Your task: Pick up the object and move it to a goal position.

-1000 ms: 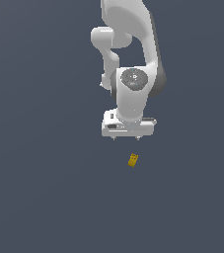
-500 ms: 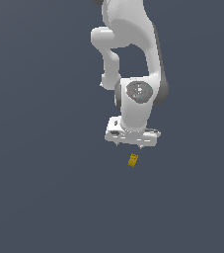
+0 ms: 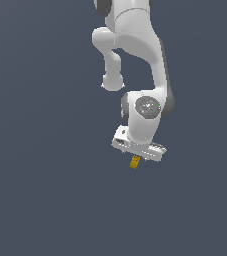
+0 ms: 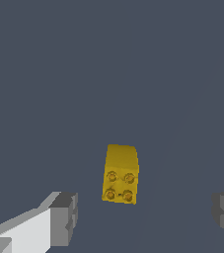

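The object (image 3: 134, 162) is a tiny yellow-orange block lying on the dark floor, just below the white hand of my arm in the exterior view. The wrist view shows the object (image 4: 120, 174) close up, with several round studs on its near face. My gripper (image 4: 143, 215) is open, its grey fingertips (image 4: 64, 218) spread wide to either side of the block and apart from it. Nothing is held. In the exterior view the fingertips just show below the white hand (image 3: 139, 145).
The plain dark grey floor (image 3: 45, 190) surrounds the block on all sides. The white arm (image 3: 135, 55) rises above the hand toward the top of the exterior view.
The arm has come down and tilted, bringing the hand closer to the block. The block has not moved.
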Available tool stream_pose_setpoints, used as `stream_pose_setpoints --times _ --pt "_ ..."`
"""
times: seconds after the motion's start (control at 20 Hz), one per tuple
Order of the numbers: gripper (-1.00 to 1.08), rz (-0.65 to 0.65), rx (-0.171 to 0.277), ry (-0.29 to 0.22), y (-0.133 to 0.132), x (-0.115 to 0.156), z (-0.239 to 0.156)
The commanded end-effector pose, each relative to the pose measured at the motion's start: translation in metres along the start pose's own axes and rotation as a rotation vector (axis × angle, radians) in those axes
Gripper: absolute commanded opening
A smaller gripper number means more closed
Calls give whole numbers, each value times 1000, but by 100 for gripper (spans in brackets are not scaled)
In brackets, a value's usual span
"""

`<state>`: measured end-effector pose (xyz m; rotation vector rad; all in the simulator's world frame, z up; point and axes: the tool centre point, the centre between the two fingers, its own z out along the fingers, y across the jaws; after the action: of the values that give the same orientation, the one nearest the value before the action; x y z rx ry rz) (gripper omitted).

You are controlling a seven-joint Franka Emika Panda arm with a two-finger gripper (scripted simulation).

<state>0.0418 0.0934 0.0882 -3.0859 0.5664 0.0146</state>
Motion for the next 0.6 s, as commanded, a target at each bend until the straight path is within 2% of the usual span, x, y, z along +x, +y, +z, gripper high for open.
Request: stream_pose_setpoints --times 0.0,0.55 --pt "100 38 -1 4 -4 3 6" --pt "100 95 -2 9 -11 6 16"
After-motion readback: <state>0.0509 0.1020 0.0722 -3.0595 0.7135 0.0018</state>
